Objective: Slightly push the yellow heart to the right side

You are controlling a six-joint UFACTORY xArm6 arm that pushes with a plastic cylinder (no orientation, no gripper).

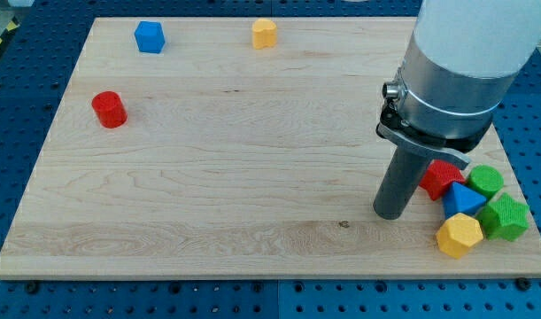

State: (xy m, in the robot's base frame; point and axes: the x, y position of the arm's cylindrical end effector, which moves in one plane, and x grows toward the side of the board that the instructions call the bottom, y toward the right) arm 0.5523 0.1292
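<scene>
**Down by the board's lower right corner, my tip stands beside a huddle of blocks**

Nearest the view's bottom, a yellow block (459, 235) with flat facets sits close to the edge of the wooden board (208, 186); its exact shape is hard to make out. Touching it on the view's right is a green block (506, 218) with a ridged outline. Just above the yellow block lies a blue triangular block (462, 198), above that a red block (440, 178), partly hidden behind the rod, and to the red block's right a second green block (485, 181).

My tip (390, 215) rests on the board just left of this cluster, close to the red block and left of the yellow faceted block, touching neither as far as I can tell. The arm has no jaws to open or close, only the plain rod.

Far from the tip, towards the view's left, a red cylinder (109, 109) stands alone. Beyond it, near the board's top edge, sit a blue block (150, 37) and, to its right, a yellow block (264, 33) that seems to be the heart, well apart from my tip.
</scene>
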